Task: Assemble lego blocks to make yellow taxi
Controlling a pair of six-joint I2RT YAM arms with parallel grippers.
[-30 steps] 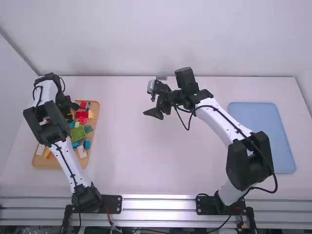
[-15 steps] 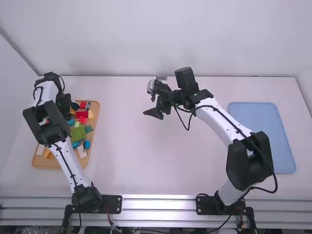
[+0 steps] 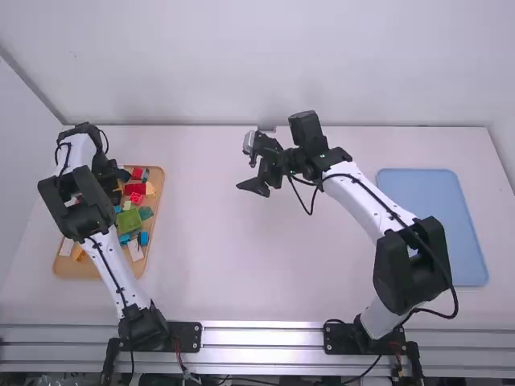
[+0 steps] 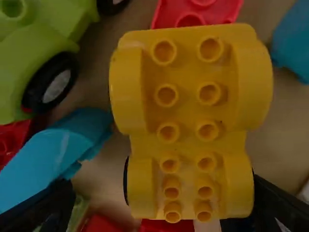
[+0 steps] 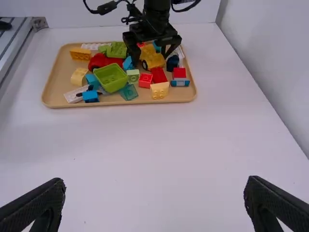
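My left gripper [image 3: 111,178] is low over the wooden tray's far part. In the left wrist view a yellow car base [image 4: 186,121], with wheels beneath and studs up, lies between the spread fingers of this gripper [image 4: 161,191]; the right-hand finger is close beside it, and a gap shows on the other side. The right wrist view shows the yellow car base [image 5: 153,57] in the tray under that gripper. My right gripper [image 3: 256,167] hangs over the table's middle; its own view has this gripper [image 5: 154,188] open, nothing between its fingers.
The tray [image 5: 130,104] also holds a green car [image 4: 36,53], a blue curved piece [image 4: 53,150], a red block [image 4: 195,12] and several other blocks close around the yellow base. A blue mat [image 3: 434,225] lies at the table's right.
The left gripper has shifted slightly over the tray, and a bit of yellow beside it was covered and then uncovered. The right arm has kept still.
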